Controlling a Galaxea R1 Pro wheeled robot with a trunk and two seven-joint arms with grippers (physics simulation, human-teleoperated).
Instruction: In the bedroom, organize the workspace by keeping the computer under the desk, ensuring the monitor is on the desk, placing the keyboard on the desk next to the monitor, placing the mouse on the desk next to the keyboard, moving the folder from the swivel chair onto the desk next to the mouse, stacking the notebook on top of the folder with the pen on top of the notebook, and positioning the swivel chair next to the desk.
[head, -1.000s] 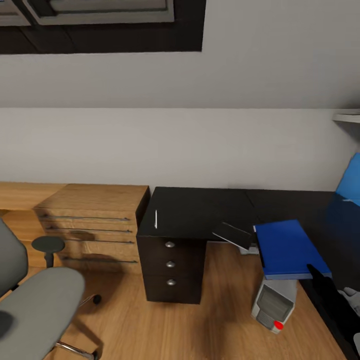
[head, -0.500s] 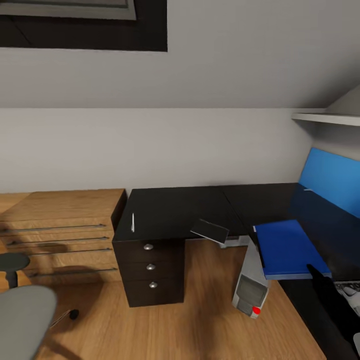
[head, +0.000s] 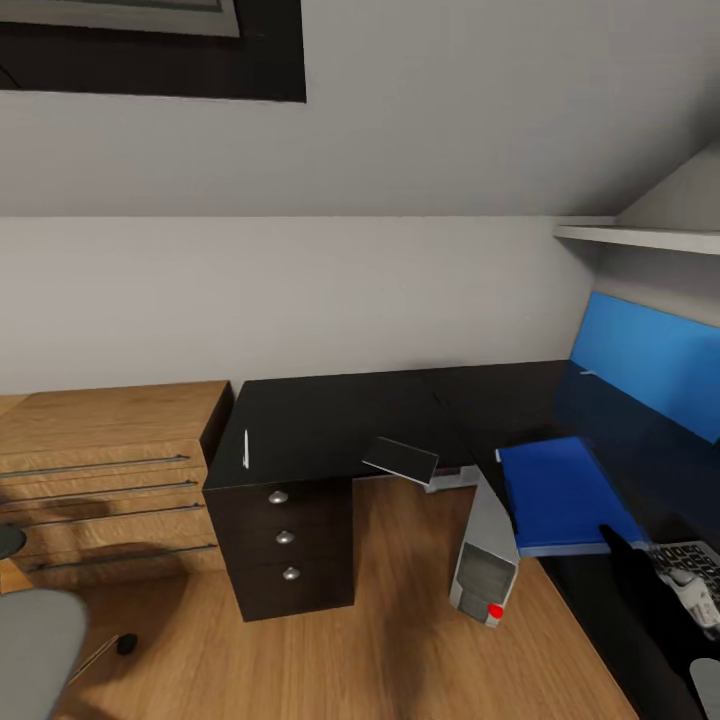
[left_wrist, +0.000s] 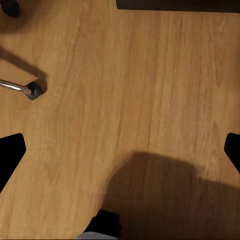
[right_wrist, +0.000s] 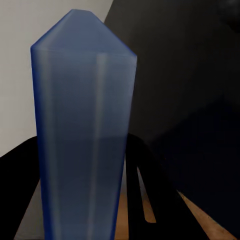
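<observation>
Right jaws clamp the folder above the desk.

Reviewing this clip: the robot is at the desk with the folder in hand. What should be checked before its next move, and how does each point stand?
1. Folder gripped: ok, it sits between the right gripper's fingers in the right wrist view.
2. Free spot on the desk near the keyboard: cannot tell, the keyboard is cut off at the picture's edge.
3. Notebook fully on the desk: not ok, it juts over the front edge.
4. Pen on the desk: ok, it lies above the drawers.
5. Left gripper free: ok, open over the floor.
</observation>
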